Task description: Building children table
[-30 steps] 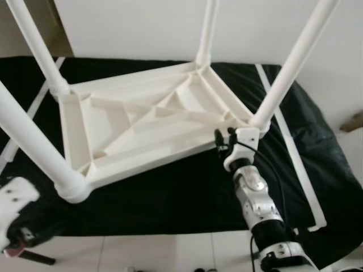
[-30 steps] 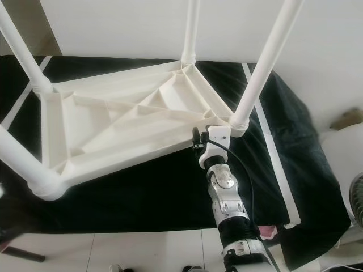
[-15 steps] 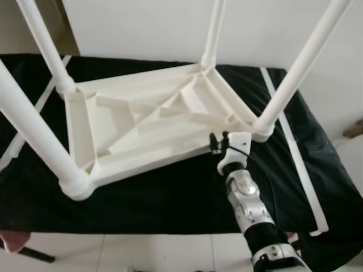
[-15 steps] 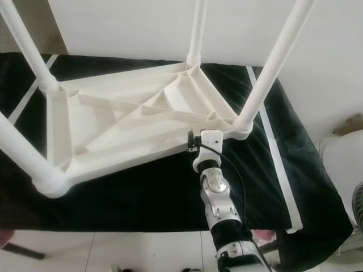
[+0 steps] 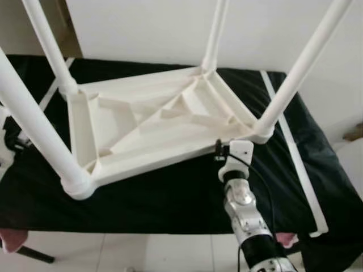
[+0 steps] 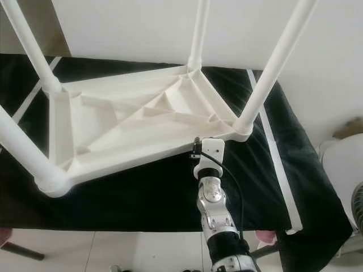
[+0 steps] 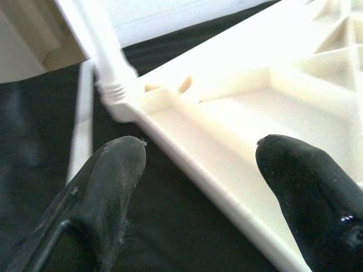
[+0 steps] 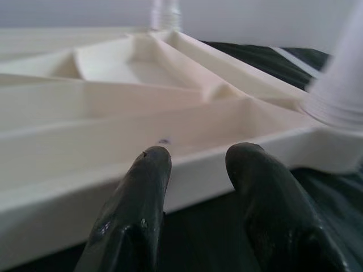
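The white children's table [image 5: 142,122] lies upside down on a black cloth [image 5: 170,198], its ribbed underside up and its legs pointing up. My right gripper [image 5: 218,152] sits at the table's front rim, just left of the near right leg [image 5: 295,73]. In the right wrist view its fingers [image 8: 150,170] are a little apart in front of the rim [image 8: 85,187], with nothing between them. My left gripper [image 7: 198,164] is open by the table's left side near the far left leg [image 7: 108,51]. The rim runs across the gap between its fingers.
The near left leg [image 5: 34,113] rises close to my head camera. A white strip [image 5: 300,164] lies along the cloth's right side. Pale floor tiles [image 5: 142,252] run in front of the cloth. A white wall [image 5: 142,28] stands behind it.
My left arm has come up from low at the front left to the table's left side. The right gripper stays at the front rim. The camera has shifted a little.
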{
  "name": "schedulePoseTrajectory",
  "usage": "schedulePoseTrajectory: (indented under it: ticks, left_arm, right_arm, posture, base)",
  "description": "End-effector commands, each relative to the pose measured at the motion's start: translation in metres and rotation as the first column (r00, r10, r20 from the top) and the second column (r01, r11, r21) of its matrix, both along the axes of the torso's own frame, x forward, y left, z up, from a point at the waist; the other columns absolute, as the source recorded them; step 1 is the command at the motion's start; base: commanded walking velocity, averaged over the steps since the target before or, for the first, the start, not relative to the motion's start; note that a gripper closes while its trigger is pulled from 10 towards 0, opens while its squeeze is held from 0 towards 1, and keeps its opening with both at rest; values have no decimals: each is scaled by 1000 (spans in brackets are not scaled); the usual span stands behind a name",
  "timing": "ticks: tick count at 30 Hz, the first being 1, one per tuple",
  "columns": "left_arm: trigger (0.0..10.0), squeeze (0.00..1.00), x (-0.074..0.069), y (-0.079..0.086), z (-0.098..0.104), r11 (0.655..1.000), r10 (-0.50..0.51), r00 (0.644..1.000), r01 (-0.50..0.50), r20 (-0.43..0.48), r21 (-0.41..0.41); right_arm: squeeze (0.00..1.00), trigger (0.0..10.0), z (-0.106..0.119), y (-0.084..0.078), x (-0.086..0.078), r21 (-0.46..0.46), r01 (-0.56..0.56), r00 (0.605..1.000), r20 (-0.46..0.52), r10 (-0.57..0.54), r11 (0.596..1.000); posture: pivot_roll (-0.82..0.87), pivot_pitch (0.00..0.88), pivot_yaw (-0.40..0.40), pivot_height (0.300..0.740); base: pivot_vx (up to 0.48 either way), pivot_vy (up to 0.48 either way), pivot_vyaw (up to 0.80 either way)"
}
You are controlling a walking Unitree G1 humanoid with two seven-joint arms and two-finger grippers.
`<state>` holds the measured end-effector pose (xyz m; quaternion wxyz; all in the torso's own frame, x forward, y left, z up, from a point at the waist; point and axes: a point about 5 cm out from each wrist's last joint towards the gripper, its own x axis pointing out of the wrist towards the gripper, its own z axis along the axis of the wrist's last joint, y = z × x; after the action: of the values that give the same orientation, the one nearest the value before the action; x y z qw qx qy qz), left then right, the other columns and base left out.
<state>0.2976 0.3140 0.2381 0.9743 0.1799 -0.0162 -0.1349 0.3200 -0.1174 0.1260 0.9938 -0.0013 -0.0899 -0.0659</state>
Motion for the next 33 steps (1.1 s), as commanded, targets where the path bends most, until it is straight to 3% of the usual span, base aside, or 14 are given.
schedulePoseTrajectory:
  ticks: [1, 3, 5, 6, 7, 11, 13, 18, 20, 26, 28, 30, 33]
  left_arm:
    - [10000, 0, 5, 1, 3, 990, 140, 987, -139, 75, -11]
    - [10000, 0, 5, -1, 3, 991, 130, 988, -130, 81, -10]
    - [10000, 0, 10, -30, 3, 994, 14, 996, -4, 94, -111]
    - [10000, 0, 10, -30, 3, 994, 14, 996, -4, 94, -111]
    - [10000, 0, 7, -56, 0, 980, -114, 989, 129, 98, -153]
    - [10000, 0, 2, -69, -3, 962, -201, 976, 213, 87, -173]
    - [10000, 0, -4, -83, -4, 939, -286, 955, 296, 80, -176]
    - [10000, 0, -12, -102, -5, 899, -391, 918, 395, 62, -187]
    - [10000, 0, -18, -116, -8, 868, -457, 889, 454, 38, -202]
    - [10000, 0, -30, -135, -11, 822, -536, 844, 524, 12, -224]
    - [10000, 0, -38, -152, -12, 781, -589, 808, 571, 6, -252]
    - [10000, 0, -39, -155, -12, 773, -599, 801, 580, 5, -256]
    - [10000, 0, -44, -171, -12, 734, -641, 767, 619, 15, -278]
  right_arm:
    - [0, 10000, -8, -6, -3, -12, 49, 998, -36, -49, 999]
    - [0, 10000, -8, -7, -3, -13, 51, 998, -38, -52, 999]
    - [0, 10000, -11, -14, -1, -17, 142, 987, -73, -143, 990]
    - [0, 10000, -11, -14, -1, -17, 142, 987, -73, -143, 990]
    - [0, 10000, -12, -20, -1, -24, 196, 975, -97, -198, 980]
    - [0, 10000, -14, -20, -1, -16, 195, 974, -115, -196, 981]
    - [0, 10000, -16, -19, 1, -4, 172, 976, -131, -171, 985]
    - [0, 10000, -14, -17, 8, 7, 133, 982, -139, -130, 991]
    - [0, 10000, -11, -14, 15, -1, 89, 986, -141, -88, 996]
    - [0, 10000, -7, -10, 24, -14, 18, 989, -143, -20, 1000]
    - [0, 10000, -3, -8, 33, -15, -41, 987, -155, 38, 999]
    - [0, 10000, -2, -8, 34, -16, -53, 986, -157, 50, 998]
    - [0, 10000, 1, -12, 42, -14, -66, 984, -169, 62, 998]
  posture:
    - [1, 151, -16, 740]
    - [1, 151, -16, 740]
    - [-19, 155, -5, 740]
    - [-19, 155, -5, 740]
    - [-21, 153, -4, 740]
    - [-21, 150, -3, 740]
    - [-19, 148, -5, 740]
    - [-18, 144, -9, 740]
    - [-20, 140, -12, 740]
    - [-22, 138, -16, 740]
    - [-16, 130, -27, 740]
    - [-16, 130, -27, 740]
    - [-13, 119, -33, 740]
  base:
    - [0, 0, 0]
    - [0, 0, 0]
    - [0, 0, 0]
    - [0, 0, 0]
    - [0, 0, 0]
    - [0, 0, 0]
    - [0, 0, 0]
    - [0, 0, 0]
    - [0, 0, 0]
    - [0, 0, 0]
    - [0, 0, 0]
    - [0, 0, 0]
    - [0, 0, 0]
